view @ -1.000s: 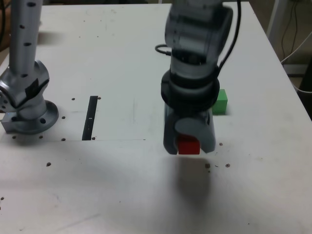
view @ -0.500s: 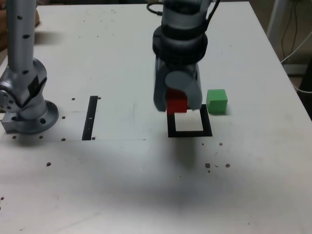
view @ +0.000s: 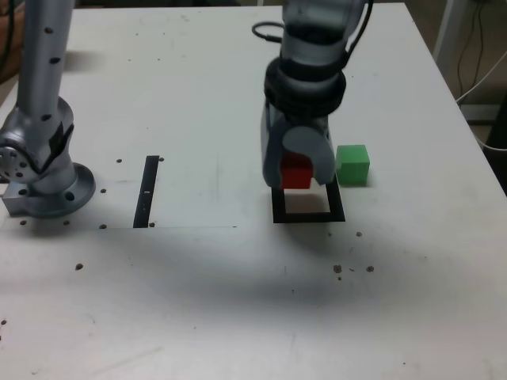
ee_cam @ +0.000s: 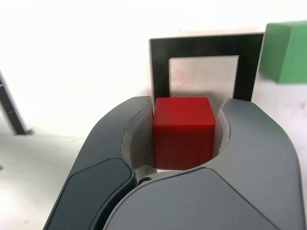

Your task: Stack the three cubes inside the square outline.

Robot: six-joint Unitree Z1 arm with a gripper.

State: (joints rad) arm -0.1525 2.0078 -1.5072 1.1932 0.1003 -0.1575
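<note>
Here, the gripper (ee_cam: 184, 129) pinches a matte, plain red cube (ee_cam: 184, 134).

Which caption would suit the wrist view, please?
End effector grips the red cube near the black square outline, green cube alongside.

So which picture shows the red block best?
The wrist view: the red block looks big and sharp there, between both jaws. The exterior view shows it small and blurry, partly hidden by the gripper.
</note>
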